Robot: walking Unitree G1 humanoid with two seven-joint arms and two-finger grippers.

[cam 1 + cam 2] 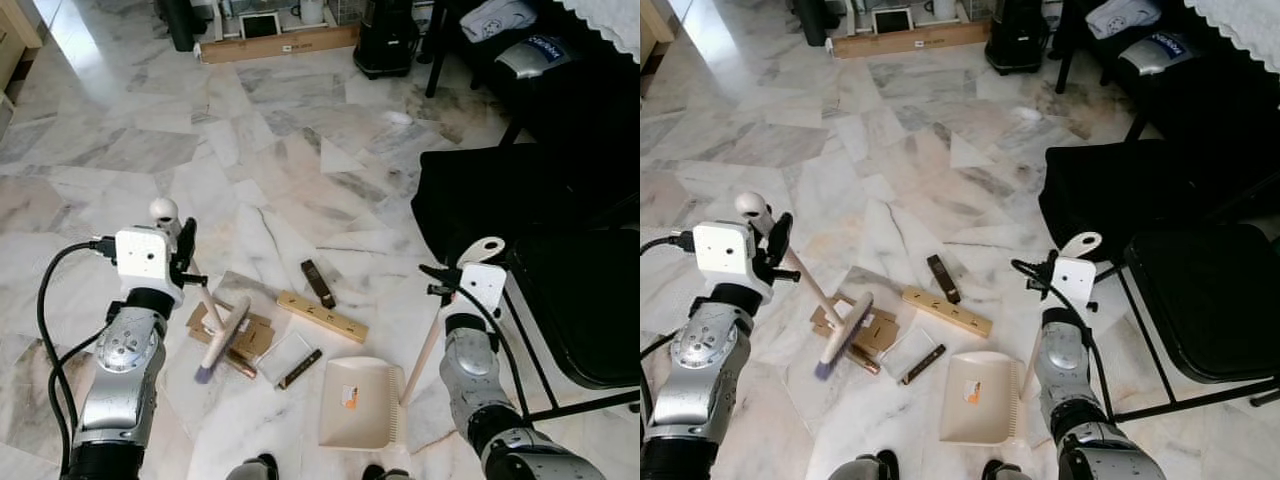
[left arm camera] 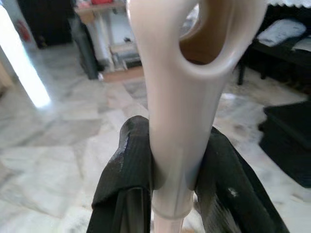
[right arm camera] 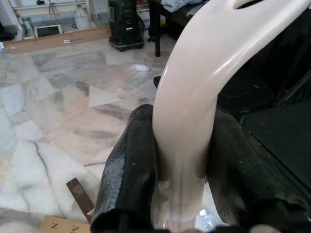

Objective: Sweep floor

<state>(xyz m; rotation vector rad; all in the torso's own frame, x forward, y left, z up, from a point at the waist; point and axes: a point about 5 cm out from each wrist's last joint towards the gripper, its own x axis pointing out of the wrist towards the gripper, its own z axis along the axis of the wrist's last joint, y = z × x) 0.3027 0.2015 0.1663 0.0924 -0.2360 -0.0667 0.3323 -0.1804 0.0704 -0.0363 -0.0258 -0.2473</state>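
Holding the cream plastic brush handle (image 2: 177, 126) at our left, the left gripper (image 1: 183, 255) has both black fingers (image 2: 124, 170) clamped on the shaft just below its looped end. The long cream brush head (image 1: 222, 335) at the bottom of that handle rests on the white marble floor (image 1: 150, 150), lying across flat pieces of brown cardboard (image 1: 250, 340). Just beside that sit a clear plastic wrapper (image 1: 284, 355) and a thin dark stick (image 1: 299, 369). A little farther out lie a long tan cardboard strip (image 1: 322, 316) and a small dark brown block (image 1: 319, 283), apart from each other. Next comes the cream plastic dustpan (image 1: 358, 402), flat on the floor near the litter, its open mouth toward the debris as far as we can tell. Its upright cream handle (image 3: 194, 121) is pinched between the fingers of the right gripper (image 1: 445, 283). A black folding chair (image 1: 580, 300) stands at far right.

We judge the step as gathering: litter is loosely piled but not in the pan. Next move calls for dragging the brush head rightward through the scraps toward the pan mouth while the right arm keeps the pan's lip pressed to the floor. The outlying block and strip likely need a wider stroke.
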